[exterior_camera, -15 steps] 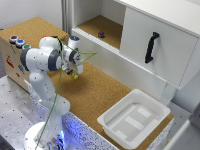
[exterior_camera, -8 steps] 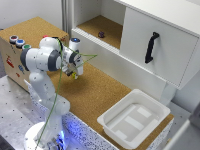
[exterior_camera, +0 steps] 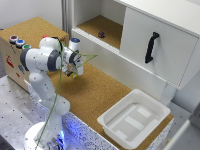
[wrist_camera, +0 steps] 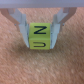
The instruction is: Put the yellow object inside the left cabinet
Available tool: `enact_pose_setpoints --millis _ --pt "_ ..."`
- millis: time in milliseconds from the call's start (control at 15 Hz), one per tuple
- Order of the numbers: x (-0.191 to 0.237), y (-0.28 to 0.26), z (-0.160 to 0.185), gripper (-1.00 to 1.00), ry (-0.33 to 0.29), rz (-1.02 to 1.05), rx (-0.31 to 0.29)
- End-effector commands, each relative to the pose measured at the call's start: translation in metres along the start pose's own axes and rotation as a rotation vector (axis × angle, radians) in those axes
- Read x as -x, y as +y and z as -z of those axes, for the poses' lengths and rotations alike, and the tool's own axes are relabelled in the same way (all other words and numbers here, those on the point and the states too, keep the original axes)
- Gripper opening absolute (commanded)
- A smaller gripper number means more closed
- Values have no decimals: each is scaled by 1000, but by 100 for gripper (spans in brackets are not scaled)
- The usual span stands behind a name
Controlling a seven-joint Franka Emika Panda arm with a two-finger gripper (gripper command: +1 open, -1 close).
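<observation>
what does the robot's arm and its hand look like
The arm is white with rounded, bulbous segments and dark grey bands at the joints, rising from a white base lit blue. A thin green cable runs along it. The hand has two slim, pale grey metal fingers.

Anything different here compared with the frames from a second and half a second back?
Yes. The gripper was open and is now closing on the yellow object, a lettered block, above the cork counter; the dark purple object remains in the left cabinet, and the white tub is unmoved.
</observation>
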State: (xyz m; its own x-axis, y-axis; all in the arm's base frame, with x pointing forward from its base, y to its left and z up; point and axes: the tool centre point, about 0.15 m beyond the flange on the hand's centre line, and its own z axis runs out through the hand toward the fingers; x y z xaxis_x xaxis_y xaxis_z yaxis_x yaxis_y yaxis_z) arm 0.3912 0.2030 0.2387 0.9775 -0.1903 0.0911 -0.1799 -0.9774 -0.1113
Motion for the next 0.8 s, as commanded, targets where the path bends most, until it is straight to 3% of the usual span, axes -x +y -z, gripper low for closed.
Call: enact_pose_setpoints --millis 0,267,733 --pt "-17 -41 74 -100 105 156 57" --pt "-34 -78 127 -100 177 304 89" --pt "-132 -122 210 -100 432 402 140"
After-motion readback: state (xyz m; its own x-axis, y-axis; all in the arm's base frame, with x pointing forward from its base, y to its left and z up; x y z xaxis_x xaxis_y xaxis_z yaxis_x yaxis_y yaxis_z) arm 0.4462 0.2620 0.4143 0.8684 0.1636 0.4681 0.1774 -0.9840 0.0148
